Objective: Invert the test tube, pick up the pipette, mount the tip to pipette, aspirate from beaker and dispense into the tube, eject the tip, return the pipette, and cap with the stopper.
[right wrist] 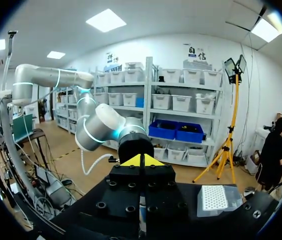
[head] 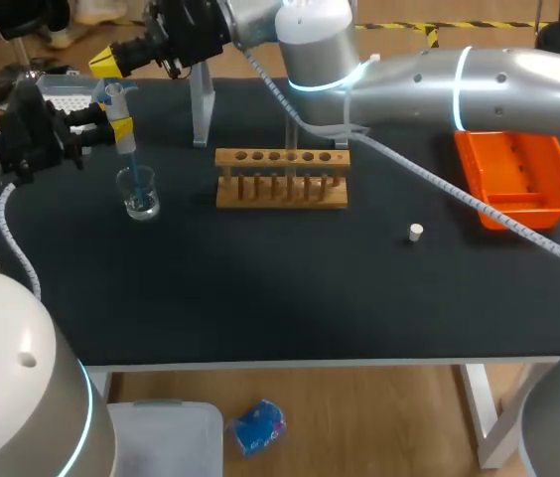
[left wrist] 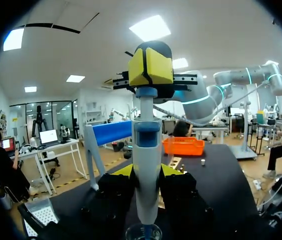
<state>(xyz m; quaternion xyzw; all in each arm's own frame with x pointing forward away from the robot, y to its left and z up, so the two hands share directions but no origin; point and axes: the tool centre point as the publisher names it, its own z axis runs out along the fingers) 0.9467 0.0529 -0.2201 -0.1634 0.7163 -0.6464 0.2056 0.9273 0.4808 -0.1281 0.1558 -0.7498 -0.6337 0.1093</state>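
Pipette point(head: 114, 99), clamped in the left pincer point(head: 118, 127), dips into the beaker point(head: 141, 195) on the black table point(head: 280, 288); right pincer point(head: 107, 62) closed.

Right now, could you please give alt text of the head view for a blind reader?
The left gripper holds the pipette upright with its tip in the beaker, and the right gripper is at the pipette's top. A wooden rack, white stopper and orange tray lie rightward.

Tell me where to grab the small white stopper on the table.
Pinch the stopper across its round sides, coming straight down from above. It seems to stand upright and alone on the table, with bare surface all round, so probably any pinch direction works.
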